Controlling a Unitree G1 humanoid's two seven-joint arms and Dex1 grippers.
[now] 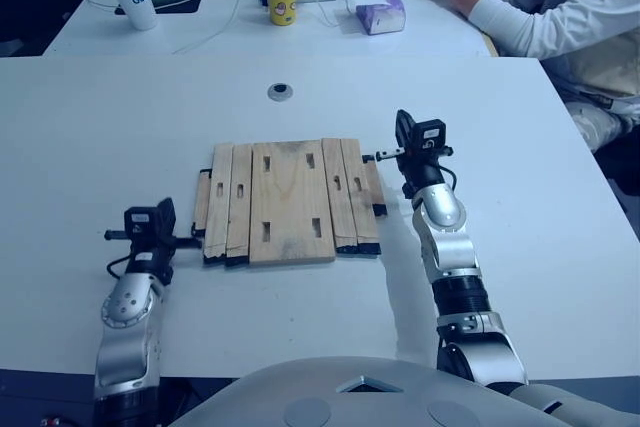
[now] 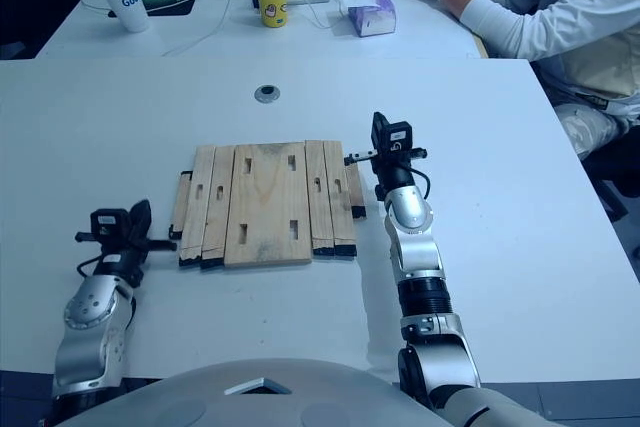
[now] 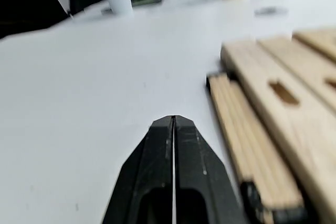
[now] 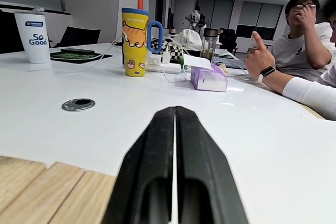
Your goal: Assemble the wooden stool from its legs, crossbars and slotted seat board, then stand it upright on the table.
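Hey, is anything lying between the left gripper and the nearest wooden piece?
Nothing visible does. The left gripper, jaws shut, sits beside the outermost wooden strip, with only bare table between them.

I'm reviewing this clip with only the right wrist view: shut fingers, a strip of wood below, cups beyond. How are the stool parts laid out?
Observer: Side by side mid-table, with the wide slotted seat board in the centre and narrower slotted pieces on both sides of it.
Operator: Is anything standing up yet?
Observer: No, every piece lies flat on the table; none stands upright.
Operator: Where is the other arm?
Observer: The left gripper is shut, low at the row's left edge, near its front corner.
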